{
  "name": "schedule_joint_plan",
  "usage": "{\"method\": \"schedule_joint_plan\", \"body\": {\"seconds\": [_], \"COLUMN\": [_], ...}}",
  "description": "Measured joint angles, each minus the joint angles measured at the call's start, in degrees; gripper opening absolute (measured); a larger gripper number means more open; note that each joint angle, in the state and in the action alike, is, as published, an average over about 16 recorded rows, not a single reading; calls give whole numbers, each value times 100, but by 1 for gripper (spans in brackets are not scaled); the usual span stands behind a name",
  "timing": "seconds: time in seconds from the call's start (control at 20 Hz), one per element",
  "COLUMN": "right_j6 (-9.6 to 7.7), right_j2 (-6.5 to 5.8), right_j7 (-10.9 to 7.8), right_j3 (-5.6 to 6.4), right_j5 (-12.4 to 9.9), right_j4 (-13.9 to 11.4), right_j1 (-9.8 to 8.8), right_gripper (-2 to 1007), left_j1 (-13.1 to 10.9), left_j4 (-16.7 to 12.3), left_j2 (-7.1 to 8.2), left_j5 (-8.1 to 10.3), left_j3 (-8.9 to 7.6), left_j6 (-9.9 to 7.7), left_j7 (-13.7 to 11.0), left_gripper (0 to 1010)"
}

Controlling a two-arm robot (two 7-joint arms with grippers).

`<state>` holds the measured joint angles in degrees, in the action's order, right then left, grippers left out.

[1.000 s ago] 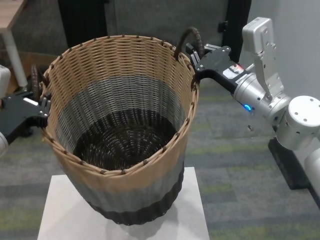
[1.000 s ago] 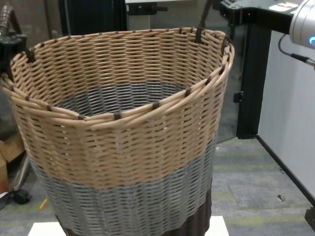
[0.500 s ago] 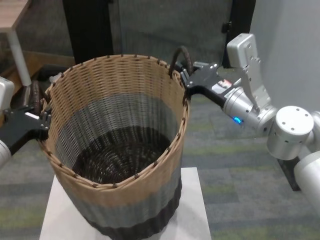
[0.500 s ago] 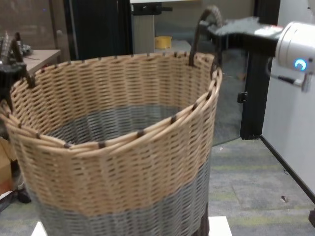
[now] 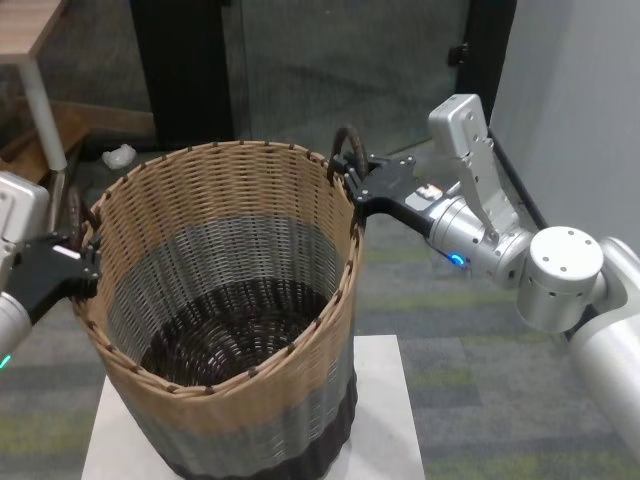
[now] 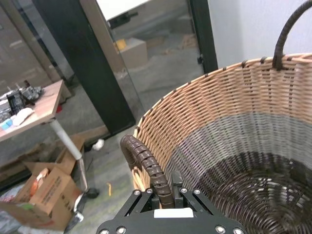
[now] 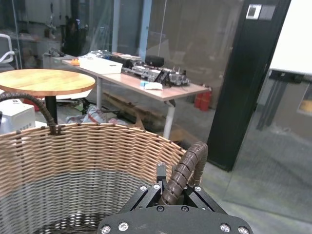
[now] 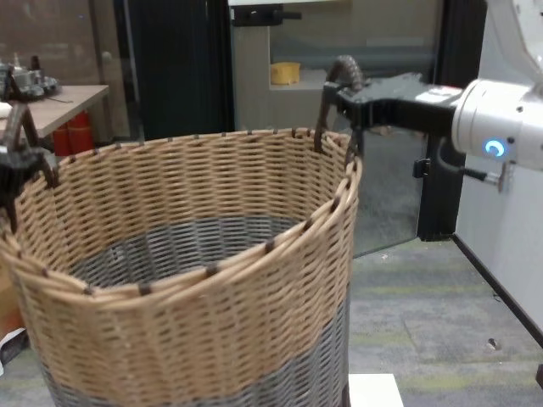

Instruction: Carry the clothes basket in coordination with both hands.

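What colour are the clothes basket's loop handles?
Dark brown, wrapped in ribbed turns. The handle shows best in the right wrist view, rising from the tan rim of the clothes basket.

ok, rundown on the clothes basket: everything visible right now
The clothes basket is large, round, woven wicker, open-topped and empty: tan upper band, grey middle band, dark brown base and floor. It stands roughly upright, its base at a white platform; contact can't be told. Two dark brown wrapped loop handles rise from opposite sides of the rim. The left gripper is shut on one handle, the right gripper on the other.
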<state>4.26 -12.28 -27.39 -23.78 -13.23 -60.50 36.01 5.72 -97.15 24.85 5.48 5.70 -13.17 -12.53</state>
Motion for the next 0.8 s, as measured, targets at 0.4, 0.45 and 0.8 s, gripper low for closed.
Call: {"method": "schedule_joint_plan", "body": {"seconds": [0.4, 0.45, 0.8], "right_j6": [109, 129, 261], "right_j2": [129, 143, 240], "right_j7": [-53, -54, -65], "right_j3": [-82, -92, -144], "right_j5": [17, 28, 131], "right_j4": [471, 525, 879], "right_j1": [120, 134, 227], "right_gripper": [76, 76, 76], "left_j1": [85, 91, 108], "left_j4": [320, 350, 518], "left_j2": [-108, -121, -208], "left_j5": [-365, -405, -654], "left_j3": [75, 81, 125], "left_j6": [71, 81, 138], "left_j7": [98, 104, 120], "left_gripper": [164, 164, 164]}}
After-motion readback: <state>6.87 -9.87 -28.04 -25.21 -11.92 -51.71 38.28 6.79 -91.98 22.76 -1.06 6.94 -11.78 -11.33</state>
